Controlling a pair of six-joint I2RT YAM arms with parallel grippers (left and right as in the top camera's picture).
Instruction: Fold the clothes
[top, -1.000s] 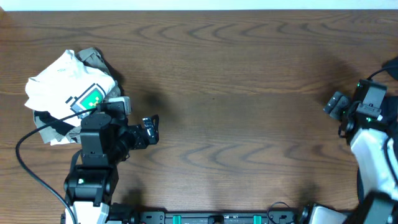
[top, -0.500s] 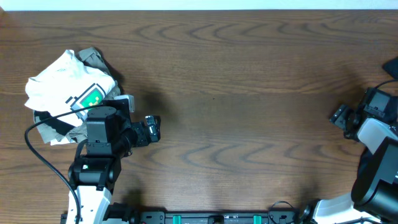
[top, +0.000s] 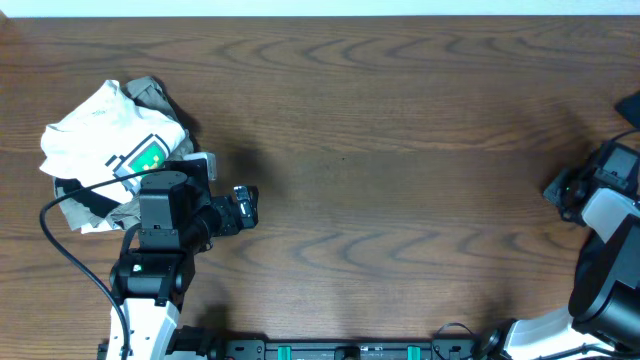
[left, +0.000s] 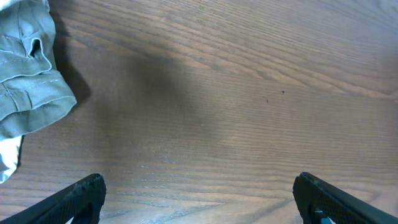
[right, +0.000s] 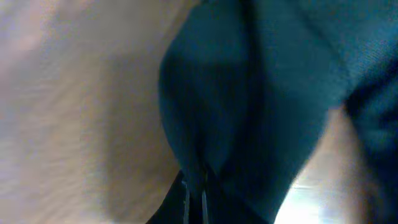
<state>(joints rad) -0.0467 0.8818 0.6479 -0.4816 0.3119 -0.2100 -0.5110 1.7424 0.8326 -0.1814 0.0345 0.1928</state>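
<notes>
At far right of table (top: 400, 120), right gripper (right: 194, 193) pinched shut on a fold of black pants (right: 249, 93); view blurred, long axis unreadable. Opposite side, left gripper (left: 199, 190) spread wide, holding nothing.

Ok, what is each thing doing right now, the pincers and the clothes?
left pincer: open wide, holding nothing.
right pincer: shut, pinching the dark pants.
dark pants: bunched, a fold caught in the right pincer.
white T-shirt: crumpled in a heap.
olive garment: bunched up against the T-shirt.
</notes>
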